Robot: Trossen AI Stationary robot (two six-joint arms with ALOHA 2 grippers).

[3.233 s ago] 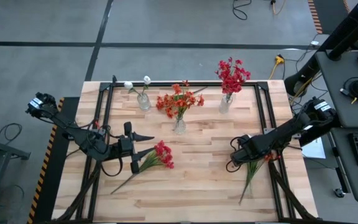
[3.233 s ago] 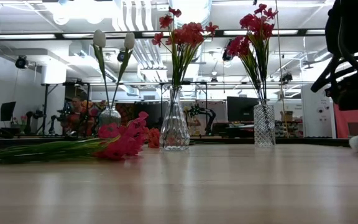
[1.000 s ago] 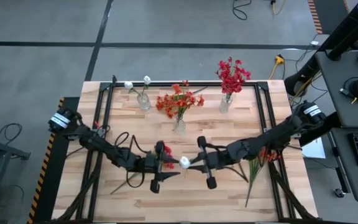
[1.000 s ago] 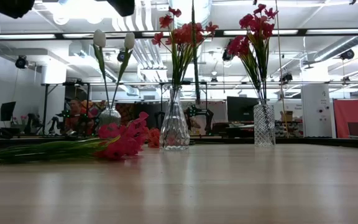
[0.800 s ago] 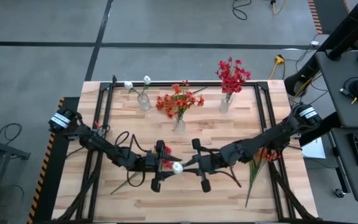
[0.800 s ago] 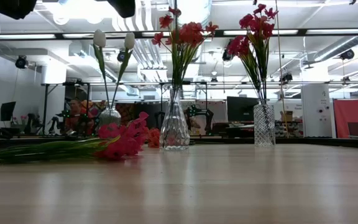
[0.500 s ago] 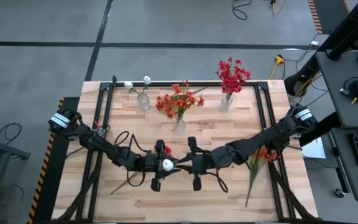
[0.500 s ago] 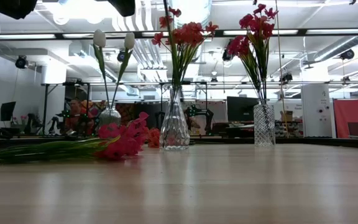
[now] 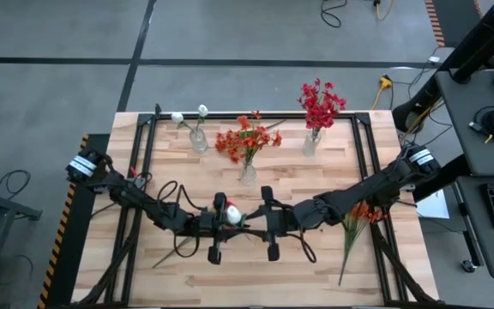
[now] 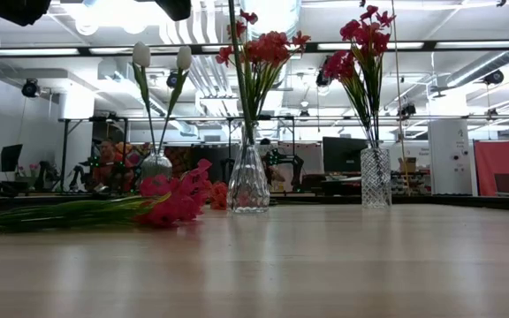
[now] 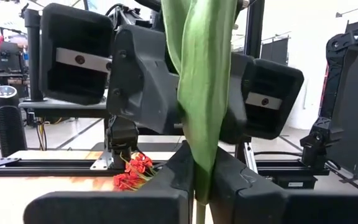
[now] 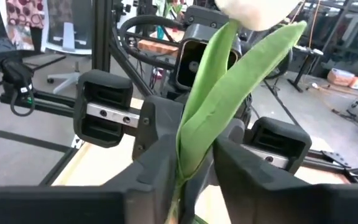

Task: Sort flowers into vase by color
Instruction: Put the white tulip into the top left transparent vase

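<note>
White flower (image 9: pixel 232 215) mid-table, 6 o'clock of middle vase (image 9: pixel 247 174). Left gripper (image 9: pixel 219 225) clamped on stem; right gripper (image 9: pixel 266 225) partly apart, hold unclear. Looks light, floppy: grip stem low.

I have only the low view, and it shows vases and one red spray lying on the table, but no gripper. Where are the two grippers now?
Observer: The high view shows them face to face over the middle of the table, the left gripper and the right gripper, with a white flower between them.
Operator: Does the left one have the flower?
Observer: Yes. In the left wrist view the left gripper is shut on its green stem.
Operator: Does any other flower lie outside my picture?
Observer: Yes, an orange spray lies near the table's right edge.
</note>
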